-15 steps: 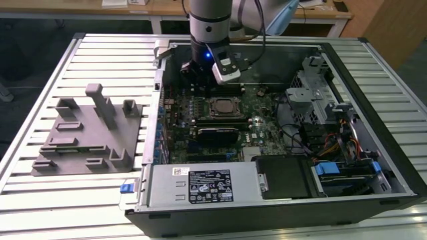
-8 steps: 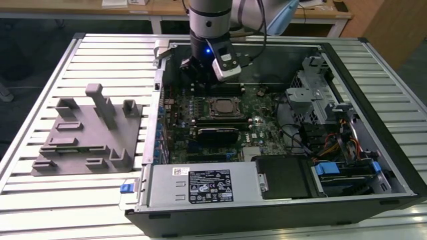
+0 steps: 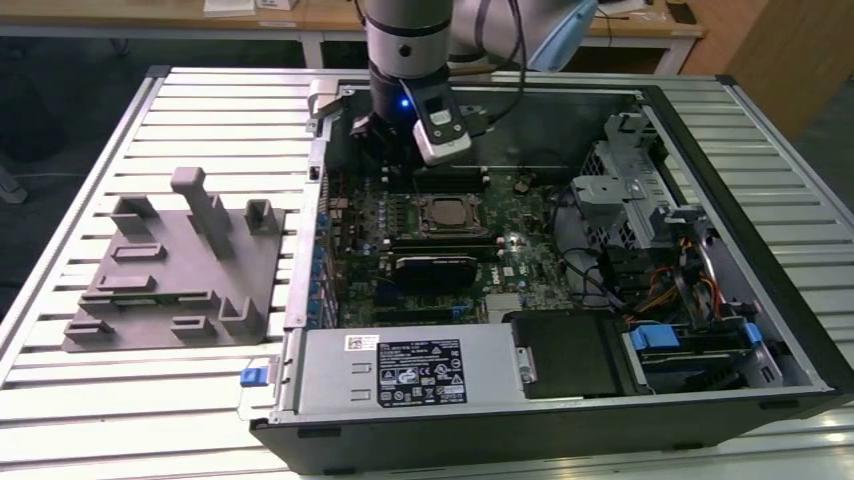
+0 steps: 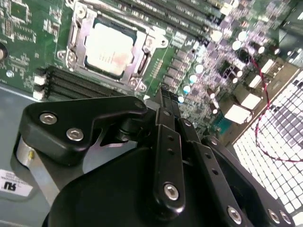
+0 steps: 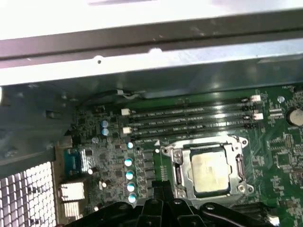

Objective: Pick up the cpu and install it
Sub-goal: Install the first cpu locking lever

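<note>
The cpu (image 4: 110,48) is a small square chip with a pale silvery top. It lies flat inside the metal-framed socket (image 4: 71,35) on the green motherboard, in both wrist views (image 5: 209,172) and in the exterior view (image 3: 450,212). My gripper (image 4: 165,92) hangs above the board a short way from the socket, on the side nearer the case wall and over the memory slots (image 5: 189,118). Its two black fingers (image 5: 161,187) stand pressed together with nothing between them. It does not touch the cpu.
The open computer case (image 3: 747,130) lies on a slatted metal table. A grey fixture (image 3: 174,260) with upright tabs sits on the exterior view's left. Inside the case are a power supply (image 3: 400,370), a drive cage (image 3: 641,200) with cables and a black block (image 3: 434,268) near the socket.
</note>
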Tool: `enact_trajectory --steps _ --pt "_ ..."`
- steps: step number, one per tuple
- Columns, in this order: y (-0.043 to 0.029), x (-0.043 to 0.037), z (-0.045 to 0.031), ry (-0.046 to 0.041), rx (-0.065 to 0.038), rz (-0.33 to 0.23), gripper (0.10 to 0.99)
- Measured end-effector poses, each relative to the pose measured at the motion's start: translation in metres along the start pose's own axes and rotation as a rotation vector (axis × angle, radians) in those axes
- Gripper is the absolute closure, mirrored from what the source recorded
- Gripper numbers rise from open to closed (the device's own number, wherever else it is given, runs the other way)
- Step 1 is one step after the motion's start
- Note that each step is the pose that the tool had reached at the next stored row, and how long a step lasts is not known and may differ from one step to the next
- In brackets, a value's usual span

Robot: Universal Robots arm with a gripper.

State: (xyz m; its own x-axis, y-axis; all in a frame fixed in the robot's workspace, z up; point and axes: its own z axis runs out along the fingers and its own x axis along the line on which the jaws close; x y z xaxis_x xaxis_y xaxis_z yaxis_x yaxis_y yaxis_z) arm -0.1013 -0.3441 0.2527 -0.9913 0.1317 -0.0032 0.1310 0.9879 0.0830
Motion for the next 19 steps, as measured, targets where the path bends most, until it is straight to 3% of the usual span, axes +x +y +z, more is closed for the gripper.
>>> enact_trajectory --steps 3,7,11,15,17,19 --pt "-0.0013 0.0020 0.0002 0.0047 -0.035 0.000 0.980" --pt "-0.0037 0.0059 0.0004 0.0092 -0.069 0.000 0.980" --pt "-0.0056 0.0087 0.0011 0.0174 -0.128 -0.002 0.980" --pt "-0.0070 0.0101 0.0020 0.0244 -0.176 -0.007 0.980" --pt "-0.0076 0.0103 0.0028 0.0273 -0.192 -0.011 0.980" --pt "-0.0076 0.0103 0.0037 0.0284 -0.199 -0.013 0.980"
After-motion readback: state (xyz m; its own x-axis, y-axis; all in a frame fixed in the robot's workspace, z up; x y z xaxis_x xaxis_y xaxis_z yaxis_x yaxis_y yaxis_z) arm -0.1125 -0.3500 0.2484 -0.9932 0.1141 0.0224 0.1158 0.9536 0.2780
